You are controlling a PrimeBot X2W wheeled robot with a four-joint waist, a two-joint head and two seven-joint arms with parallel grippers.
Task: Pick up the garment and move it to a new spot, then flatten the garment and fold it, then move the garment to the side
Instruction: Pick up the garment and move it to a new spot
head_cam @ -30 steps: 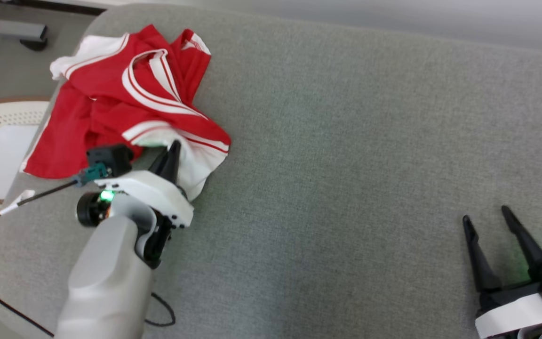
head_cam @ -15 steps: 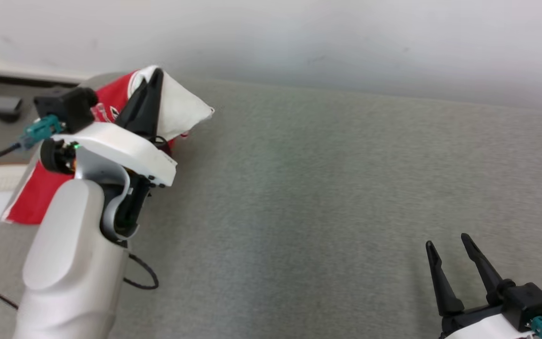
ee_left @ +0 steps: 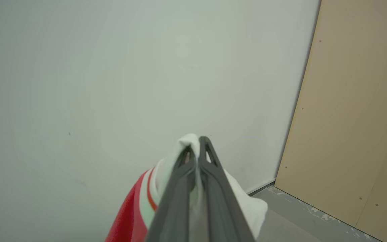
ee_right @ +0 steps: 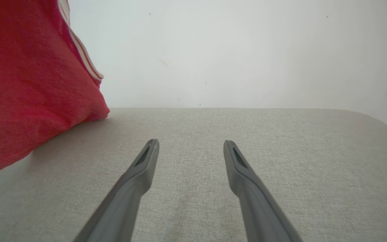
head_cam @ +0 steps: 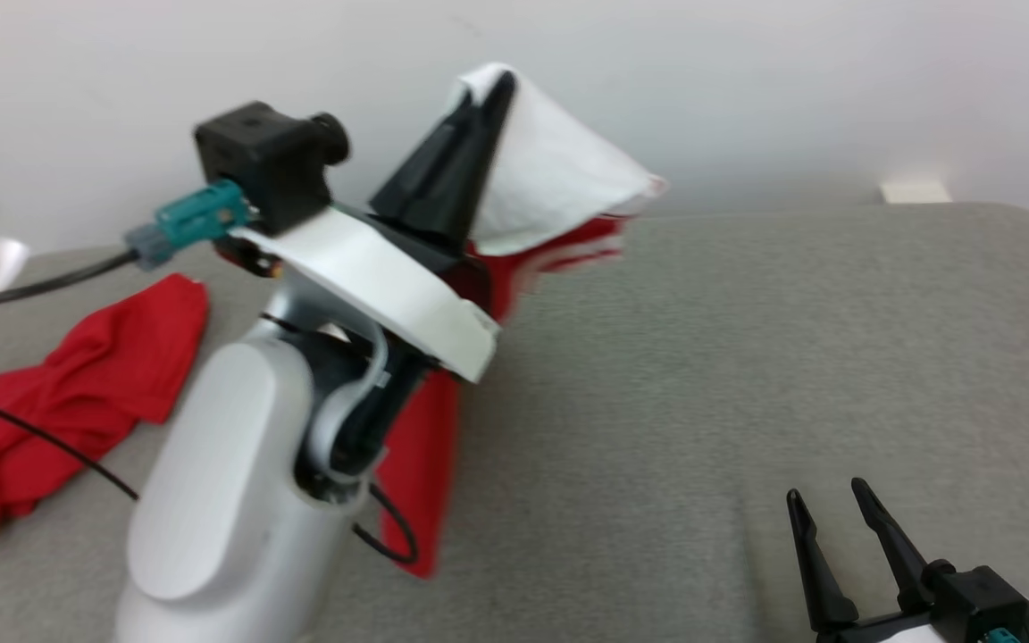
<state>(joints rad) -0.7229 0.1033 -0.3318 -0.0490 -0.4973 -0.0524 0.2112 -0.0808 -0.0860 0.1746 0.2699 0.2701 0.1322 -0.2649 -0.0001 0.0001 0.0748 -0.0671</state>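
Left pincer (head_cam: 497, 89): fingers together, clamped on a white edge of the garment (head_cam: 559, 170) and held high above the bench (head_cam: 747, 357).
Right pincer (head_cam: 825, 493): fingers apart, holding nothing, low over the bench at the near right.
Garment: red with white striped trim; it hangs from the left pincer beside the arm, and another red cloth lies on the bench to the left.
Stage: judged to be the first step, pick-up and carry; the cloth is gripped and partly raised, not yet laid at a new spot.
Remaining: setting down, flattening, folding, moving aside.
Surface: grey woven covering with a rounded far corner.
Room: plain pale wall (head_cam: 791, 80) behind; the left wrist view adds a light wooden panel (ee_left: 354, 117) and a strip of grey floor (ee_left: 297, 215).
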